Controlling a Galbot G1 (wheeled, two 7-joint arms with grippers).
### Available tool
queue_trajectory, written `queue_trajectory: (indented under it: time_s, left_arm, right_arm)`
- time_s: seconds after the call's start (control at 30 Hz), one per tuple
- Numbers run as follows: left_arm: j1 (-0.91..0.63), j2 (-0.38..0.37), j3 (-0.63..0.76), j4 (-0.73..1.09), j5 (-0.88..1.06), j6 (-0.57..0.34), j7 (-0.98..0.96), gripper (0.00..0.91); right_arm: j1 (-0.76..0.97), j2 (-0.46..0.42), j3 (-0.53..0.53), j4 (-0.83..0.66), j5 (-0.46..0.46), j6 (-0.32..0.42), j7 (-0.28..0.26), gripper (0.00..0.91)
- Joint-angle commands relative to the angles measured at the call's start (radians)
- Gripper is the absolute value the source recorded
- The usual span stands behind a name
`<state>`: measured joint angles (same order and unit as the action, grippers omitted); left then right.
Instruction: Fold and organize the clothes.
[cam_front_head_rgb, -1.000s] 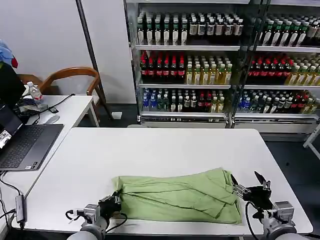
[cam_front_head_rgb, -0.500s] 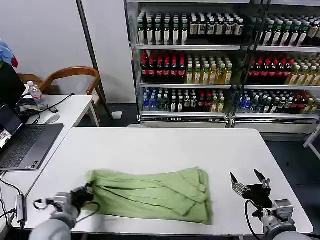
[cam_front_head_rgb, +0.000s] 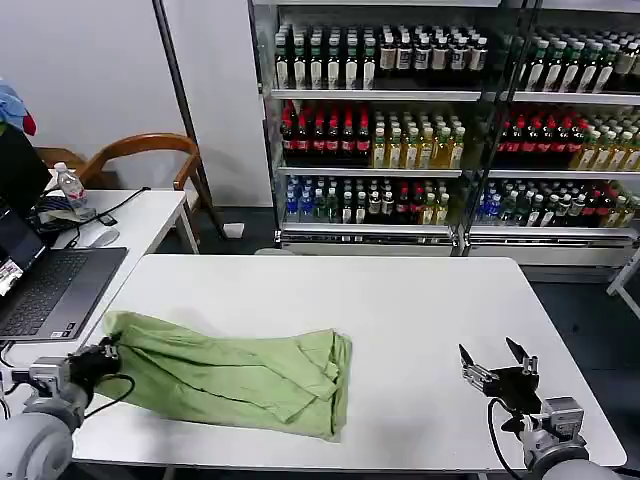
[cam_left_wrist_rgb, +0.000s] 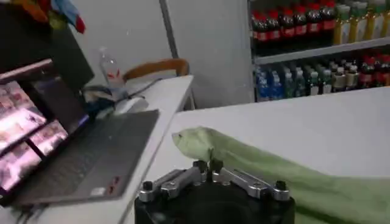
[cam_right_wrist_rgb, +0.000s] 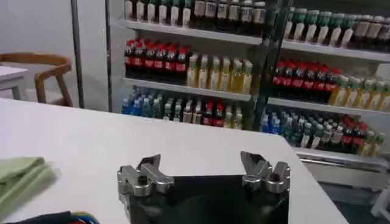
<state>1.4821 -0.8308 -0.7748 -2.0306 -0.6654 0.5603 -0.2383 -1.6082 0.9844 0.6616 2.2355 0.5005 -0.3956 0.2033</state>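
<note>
One polo shirt (cam_front_head_rgb: 230, 375) lies bunched lower left on the bench (cam_front_head_rgb: 400, 310); left end effector (cam_front_head_rgb: 100, 357) pinches its edge to drag it, right end effector (cam_front_head_rgb: 497, 362) spread, idle lower right

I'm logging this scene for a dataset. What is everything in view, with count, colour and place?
Shirt: one, light green, rumpled, on the table's near left part.
Table: one, white, in front of the robot.
Side table: one, white, far left.
Laptop: one, dark grey, open, on the side table.
Bottle: one, clear, on the side table.
Chair: one, brown wood, behind the side table.
Shelves: drink bottles in many colours, back wall.
Left tool: shut on the shirt's left end.
Right tool: open, over the table's near right.
</note>
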Motion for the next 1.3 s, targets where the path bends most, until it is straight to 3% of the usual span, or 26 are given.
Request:
queue_trajectory:
  time_s: [0.03,0.33,0.53,0.8,1.3]
  left_arm:
    - [-0.011,-0.022,-0.003,-0.117,-0.078,0.016,0.024,0.04]
    - [-0.009,-0.113,0.308,-0.261,-0.019,-0.042,0.042,0.04]
    - [-0.089,-0.156,0.456,-0.217,0.022,-0.066,0.046,0.04]
    - [-0.187,-0.233,0.576,-0.137,0.035,-0.07,0.051,0.04]
    - [-0.267,-0.265,0.649,-0.069,0.034,-0.104,0.08,0.04]
  right_arm:
    - [0.0,0.004,0.002,-0.004,-0.002,-0.001,0.001,0.907]
    - [-0.007,0.022,0.007,-0.003,-0.007,-0.004,0.002,0.907]
    - [-0.028,0.026,0.027,0.007,-0.01,-0.002,0.001,0.907]
    - [-0.052,0.027,0.053,0.013,-0.01,-0.001,0.002,0.907]
    - [-0.07,0.042,0.069,0.019,-0.019,-0.002,0.001,0.907]
